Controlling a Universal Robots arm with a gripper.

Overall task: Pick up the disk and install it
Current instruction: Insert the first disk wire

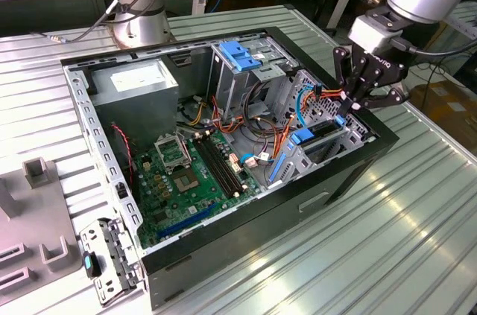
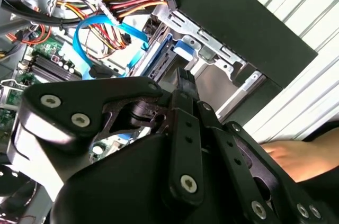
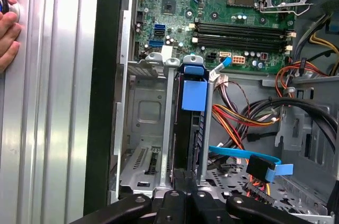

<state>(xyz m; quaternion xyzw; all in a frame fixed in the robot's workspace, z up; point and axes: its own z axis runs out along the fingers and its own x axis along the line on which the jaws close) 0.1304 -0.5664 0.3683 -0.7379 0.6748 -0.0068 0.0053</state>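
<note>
- Disk, flat dark hard drive with bright blue plastic carrier rails, stands on edge inside grey metal drive cage of open black computer case; in exterior view it sits at, in second wrist view at.
- Black multi-link robot gripper sits at disk's outer end, over case's edge on exterior view's right.
- Fingers in first wrist view drawn close together at drive's end; cannot tell whether they clench the drive or just touch it.
- Thin light-blue flat cable curves just beside cage.
- Green motherboard on case floor.
- Person's hand rests on ribbed metal table.
</note>
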